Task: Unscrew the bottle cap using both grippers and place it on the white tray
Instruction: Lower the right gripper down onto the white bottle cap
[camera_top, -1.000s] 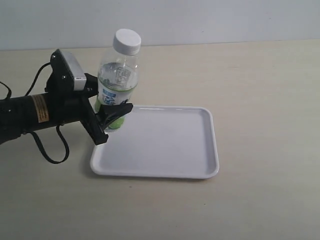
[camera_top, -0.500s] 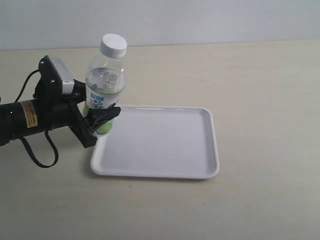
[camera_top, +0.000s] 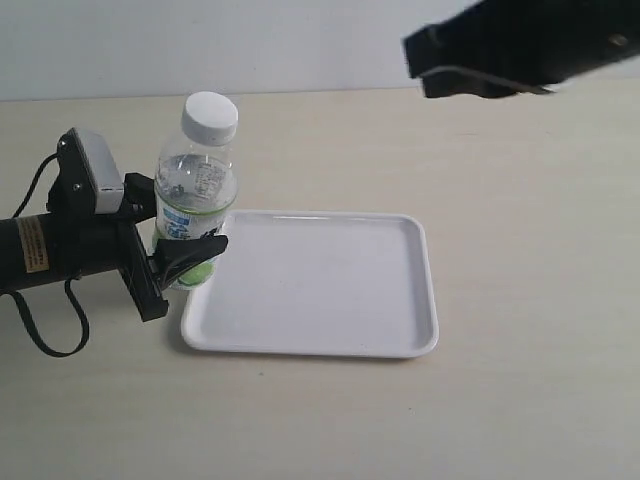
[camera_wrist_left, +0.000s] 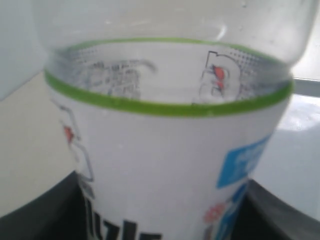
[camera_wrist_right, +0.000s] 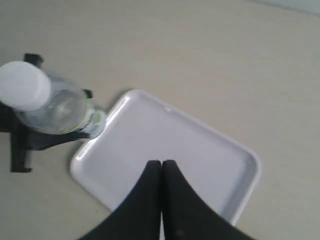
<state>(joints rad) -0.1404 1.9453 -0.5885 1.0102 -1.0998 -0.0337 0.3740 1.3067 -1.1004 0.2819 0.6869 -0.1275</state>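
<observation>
1. Exterior view. I see the left gripper (camera_top: 186, 240) at the left of the frame, its black fingers clamped on the labelled lower body of the bottle (camera_top: 196, 185). The bottle is nearly upright, leaning slightly. The bottle cap (camera_top: 211, 113) is screwed on its neck. The white tray (camera_top: 320, 280) lies in the centre of the frame on the table (camera_top: 520, 200), with nothing on it. The bottle is just beside the tray's upper left corner. Its base is clear of the table. A dark, blurred body fills the upper right corner; its fingers cannot be read here.

2. Right wrist view. Only this view settles the right gripper (camera_wrist_right: 161, 167): its two black fingers are pressed together at the bottom centre of the frame, with nothing between them. It hangs above the tray. The cap appears from above at the upper left, well apart from these fingers.

3. Left wrist view. Only this view shows the grip close up. The label with its green band fills the frame, and a black finger shows at each lower corner against the bottle's sides.

4. Change since the earlier frames. The left gripper and the bottle have moved left and lower in the exterior frame, from the tray's corner to just off it. The dark body at the upper right was not in frame before. The tray has not shifted.
</observation>
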